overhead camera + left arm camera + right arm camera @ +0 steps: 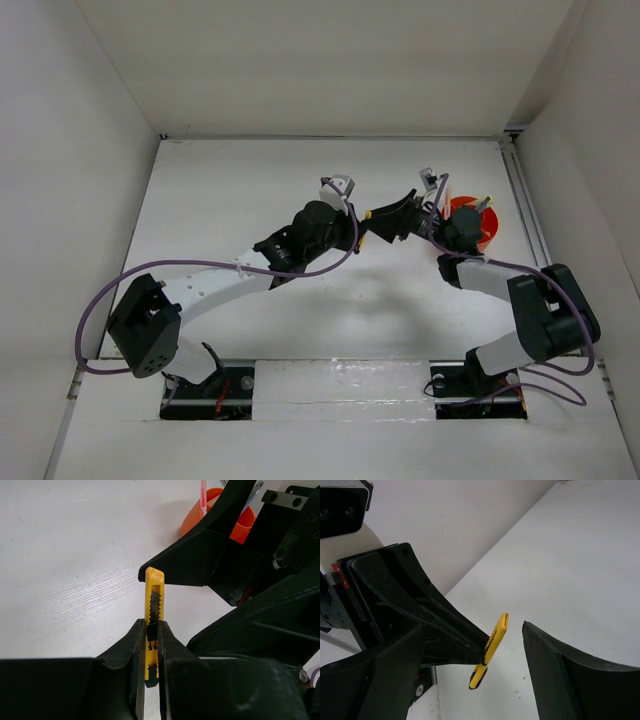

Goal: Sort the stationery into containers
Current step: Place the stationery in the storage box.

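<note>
A: So, where is the yellow-black cutter sitting right now?

B: It is hanging in the air over the right half of the table, just left of the orange tub. The left gripper is clamping it near its middle, fingers pressed together on it.

A: And the right gripper?

B: Its jaws are standing wide apart, one on each side of the cutter's free end. In the right wrist view, the finger on the right is leaving a narrow gap. The other finger is not touching either.

A: Which way is the long axis running?

B: It is running crosswise to the left fingers, so the free yellow half is sticking out between the open jaws. I judge that a handover is taking shape, and the next move is calling for the right jaws to close on that free half.

A: Which arm is sitting closer to the tub?

B: The right one. Its wrist is hovering practically over the tub, which is standing near the table's right edge, toward the far corner.

A: Is anything getting in the way?

B: Pens are standing upright in the tub and poking above the rim, so a lowered cutter is risking a knock against them. The left fingers are covering only a small part of the cutter's length, leaving the right gripper the outer portion to grab.
</note>
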